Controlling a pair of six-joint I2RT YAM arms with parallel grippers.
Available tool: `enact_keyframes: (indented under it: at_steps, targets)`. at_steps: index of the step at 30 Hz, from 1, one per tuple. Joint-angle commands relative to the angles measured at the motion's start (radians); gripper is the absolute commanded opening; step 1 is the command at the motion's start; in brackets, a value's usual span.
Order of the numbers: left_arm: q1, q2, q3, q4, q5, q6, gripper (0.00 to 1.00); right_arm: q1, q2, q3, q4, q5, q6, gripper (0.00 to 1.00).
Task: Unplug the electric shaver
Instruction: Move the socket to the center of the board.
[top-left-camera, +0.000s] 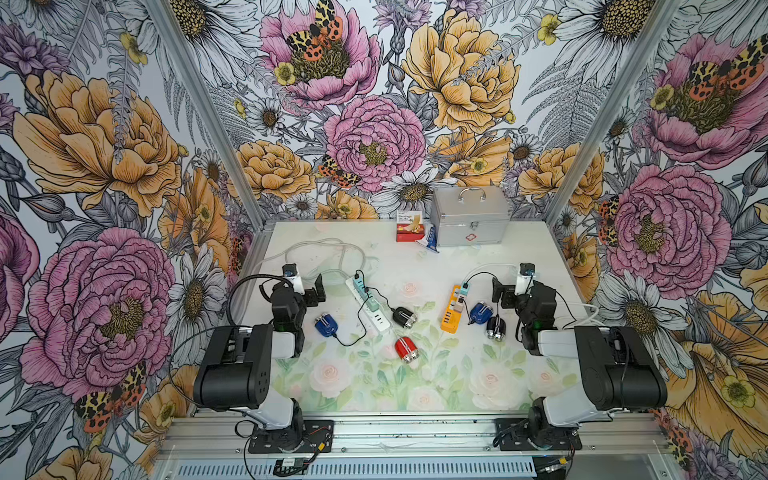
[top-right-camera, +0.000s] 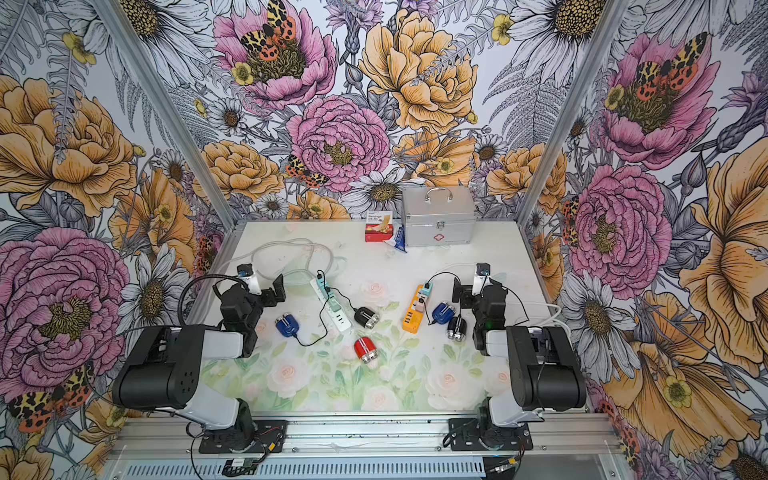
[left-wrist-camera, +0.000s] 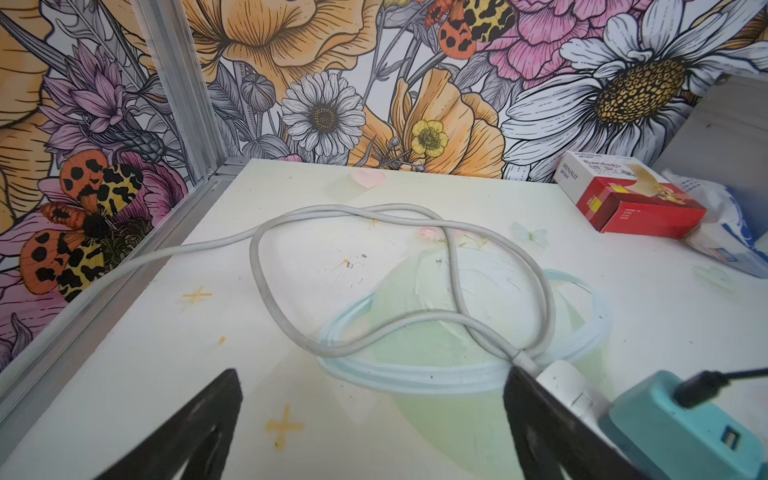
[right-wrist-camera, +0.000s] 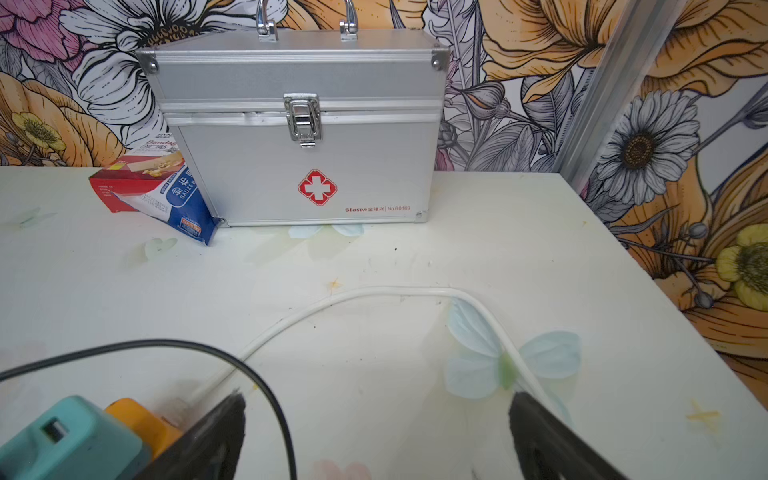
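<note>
Several small electric shavers lie on the table. Beside the white power strip (top-left-camera: 370, 305) are a blue shaver (top-left-camera: 325, 325) and a black shaver (top-left-camera: 404, 317), each on a black cable running to the strip. A red shaver (top-left-camera: 406, 349) lies loose. By the orange power strip (top-left-camera: 452, 309) lie another blue shaver (top-left-camera: 480, 312) and another black one (top-left-camera: 495, 328). My left gripper (top-left-camera: 316, 291) (left-wrist-camera: 374, 419) is open over bare table, left of the strip's teal adapter (left-wrist-camera: 681, 424). My right gripper (top-left-camera: 500, 293) (right-wrist-camera: 376, 432) is open, right of the orange strip (right-wrist-camera: 141, 424).
A silver first-aid case (right-wrist-camera: 299, 137) stands at the back wall, with a red bandage box (left-wrist-camera: 631, 199) and a gauze packet (right-wrist-camera: 183, 199) beside it. The white strip's thick cord (left-wrist-camera: 374, 332) coils at the back left. A thin white cord (right-wrist-camera: 374, 295) runs behind the right gripper.
</note>
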Motion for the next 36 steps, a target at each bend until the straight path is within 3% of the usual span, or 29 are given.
enact_keyframes:
  at_steps: [1,16,21,25,27,31,36]
  targets:
    - [-0.006,0.0,0.013,0.008,-0.016,0.004,0.99,-0.005,0.01,0.02,0.006,-0.008,0.002,1.0]
    - [-0.003,0.0,0.014,0.008,-0.009,0.002,0.99,-0.006,0.011,0.024,0.006,-0.009,0.004,1.0]
    - [0.0,0.0,0.016,0.006,-0.004,0.001,0.99,-0.005,0.008,0.021,0.002,0.045,0.025,1.0]
    - [0.005,-0.009,0.016,0.0,0.007,-0.001,0.99,-0.007,-0.06,-0.047,0.074,0.182,0.077,1.0]
    - [0.003,-0.083,0.046,-0.125,-0.023,-0.007,0.99,-0.007,-0.147,-0.068,0.031,0.165,0.059,1.0]
    - [0.0,-0.235,0.293,-0.635,-0.031,-0.006,0.99,-0.003,-0.424,0.003,-0.351,0.184,0.052,1.0]
    - [-0.031,-0.252,0.571,-1.028,-0.023,-0.096,0.99,0.013,-0.649,0.124,-0.712,0.079,0.02,0.96]
